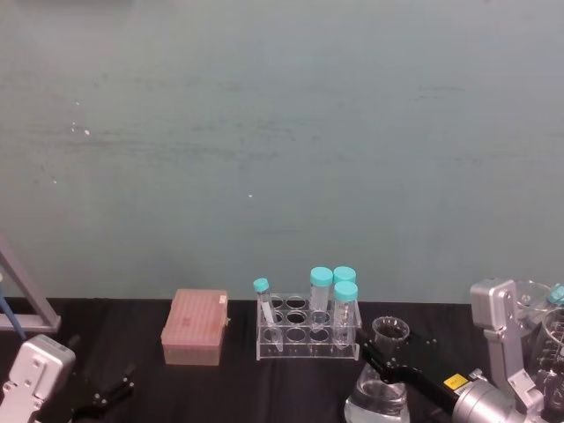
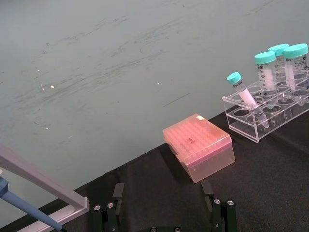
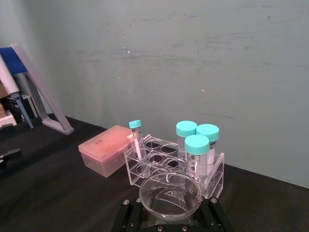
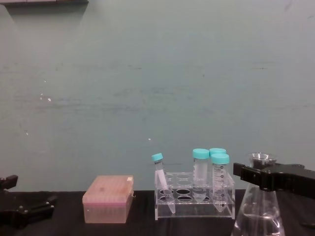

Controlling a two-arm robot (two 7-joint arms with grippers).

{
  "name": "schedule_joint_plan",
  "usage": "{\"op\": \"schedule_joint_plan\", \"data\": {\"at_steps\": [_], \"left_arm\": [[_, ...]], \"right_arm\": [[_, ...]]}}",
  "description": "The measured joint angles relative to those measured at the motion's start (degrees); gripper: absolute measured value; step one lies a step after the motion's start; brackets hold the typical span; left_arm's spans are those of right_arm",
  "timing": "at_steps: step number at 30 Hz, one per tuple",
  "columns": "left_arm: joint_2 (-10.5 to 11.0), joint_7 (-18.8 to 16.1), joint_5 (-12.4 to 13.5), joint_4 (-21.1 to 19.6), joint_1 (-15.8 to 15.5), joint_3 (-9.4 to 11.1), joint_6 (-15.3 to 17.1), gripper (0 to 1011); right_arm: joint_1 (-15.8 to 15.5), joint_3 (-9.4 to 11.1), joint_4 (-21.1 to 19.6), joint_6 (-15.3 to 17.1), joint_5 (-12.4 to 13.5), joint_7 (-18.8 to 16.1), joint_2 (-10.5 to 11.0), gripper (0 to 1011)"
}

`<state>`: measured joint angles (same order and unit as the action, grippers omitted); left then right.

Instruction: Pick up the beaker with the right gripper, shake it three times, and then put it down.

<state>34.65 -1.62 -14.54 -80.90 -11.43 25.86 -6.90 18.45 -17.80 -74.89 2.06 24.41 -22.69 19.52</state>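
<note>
Black table (image 1: 291, 388), teal wall behind. Pink tip box (image 1: 195, 328) left of centre, clear tube rack (image 1: 307, 329) just right of it, beaker (image 1: 379, 388) near right, grey stand (image 1: 26, 295) far left.

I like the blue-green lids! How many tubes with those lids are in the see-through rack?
4. One thin teal-capped plastic tube leans at the left end of the clear plastic rack; three fatter ones stand clustered at its right end. None seems hidden.

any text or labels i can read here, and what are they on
No text reads clearly.
Yellow sticker on the right gripper's arm: print too small to read.
Teal-capped tubes in the clear rack: graduation marks, numbers blurred.
Beaker and pink box: no legible markings.
</note>
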Motion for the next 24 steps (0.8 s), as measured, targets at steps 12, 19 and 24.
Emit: {"op": "schedule_joint_plan", "data": {"at_steps": [12, 19, 24], "left_arm": [[0.00, 0.00, 0.00, 0.00, 0.00, 0.00, 0.00, 1000], [0.00, 0.00, 0.00, 0.00, 0.00, 0.00, 0.00, 1000], [0.00, 0.00, 0.00, 0.00, 0.00, 0.00, 0.00, 1000]], "right_arm": [[0.28, -0.03, 0.29, 0.08, -0.14, 0.02, -0.08, 451], [0.28, -0.02, 0.28, 0.11, -0.15, 0.02, -0.08, 451], [0.27, 0.00, 0.26, 0.12, -0.15, 0.04, -0.08, 451]]}}
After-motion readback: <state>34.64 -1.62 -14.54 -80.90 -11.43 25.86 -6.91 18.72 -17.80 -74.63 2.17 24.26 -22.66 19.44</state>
